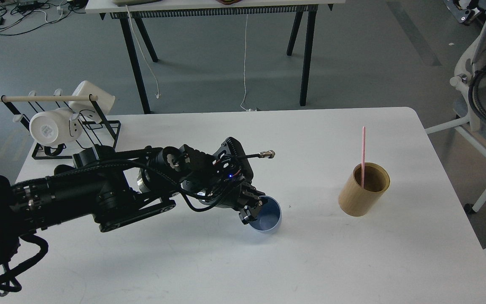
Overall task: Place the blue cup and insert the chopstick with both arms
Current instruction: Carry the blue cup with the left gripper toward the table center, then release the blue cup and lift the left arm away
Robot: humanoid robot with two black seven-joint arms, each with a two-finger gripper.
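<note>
Table (pixel 310 261) white, cup near centre. Left gripper (pixel 252 207) clamped on cup (pixel 268 217) rim, cup tilted, well left of tan cylinder (pixel 364 190). Chopstick (pixel 363 156) stood inside cylinder. Best levelled before release, base set flat. Right gripper unseen.

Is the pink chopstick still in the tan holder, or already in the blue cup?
In the tan holder. The chopstick stands upright inside it, its top above the rim. The blue cup at the left claw holds no stick.
</note>
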